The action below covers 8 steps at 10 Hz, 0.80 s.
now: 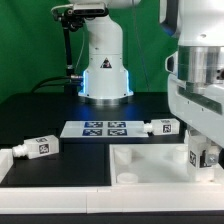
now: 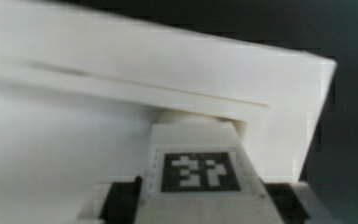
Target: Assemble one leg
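Claw clamped on tagged leg, peg end pressed into frame corner directly ahead. Two loose pegs beyond, flanking marker board.

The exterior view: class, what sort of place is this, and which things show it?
Probably a robotics lab: a robot arm base on a black table, a marker board with tags, and a green backdrop.

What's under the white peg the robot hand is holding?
In the wrist view the leg sits between the gripper fingers, and white surface of the large white frame lies below it. The spot right under the leg's tip is covered, so any socket there can't be seen.
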Available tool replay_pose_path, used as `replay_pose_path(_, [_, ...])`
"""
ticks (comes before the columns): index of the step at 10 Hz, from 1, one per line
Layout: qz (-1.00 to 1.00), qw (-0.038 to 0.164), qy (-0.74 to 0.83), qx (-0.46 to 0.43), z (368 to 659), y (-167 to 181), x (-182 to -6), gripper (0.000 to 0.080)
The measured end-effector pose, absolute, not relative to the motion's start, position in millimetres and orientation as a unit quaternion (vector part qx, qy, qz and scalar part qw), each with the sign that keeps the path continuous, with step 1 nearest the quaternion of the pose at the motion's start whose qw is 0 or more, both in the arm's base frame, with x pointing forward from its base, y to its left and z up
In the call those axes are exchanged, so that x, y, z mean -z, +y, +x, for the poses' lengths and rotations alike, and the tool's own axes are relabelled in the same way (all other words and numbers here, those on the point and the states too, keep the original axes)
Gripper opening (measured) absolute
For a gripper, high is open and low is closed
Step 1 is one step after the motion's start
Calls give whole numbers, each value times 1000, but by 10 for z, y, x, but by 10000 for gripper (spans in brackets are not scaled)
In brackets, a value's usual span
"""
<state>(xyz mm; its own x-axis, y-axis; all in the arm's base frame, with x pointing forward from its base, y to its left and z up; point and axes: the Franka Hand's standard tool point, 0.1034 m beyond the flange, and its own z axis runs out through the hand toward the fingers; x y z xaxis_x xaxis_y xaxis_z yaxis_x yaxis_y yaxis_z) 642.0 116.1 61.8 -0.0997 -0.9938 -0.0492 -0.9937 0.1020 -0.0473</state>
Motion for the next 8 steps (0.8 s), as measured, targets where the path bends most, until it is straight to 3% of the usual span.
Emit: replay_pose_path(8, [-587, 34, 809, -2, 6425, 1135, -615, 284])
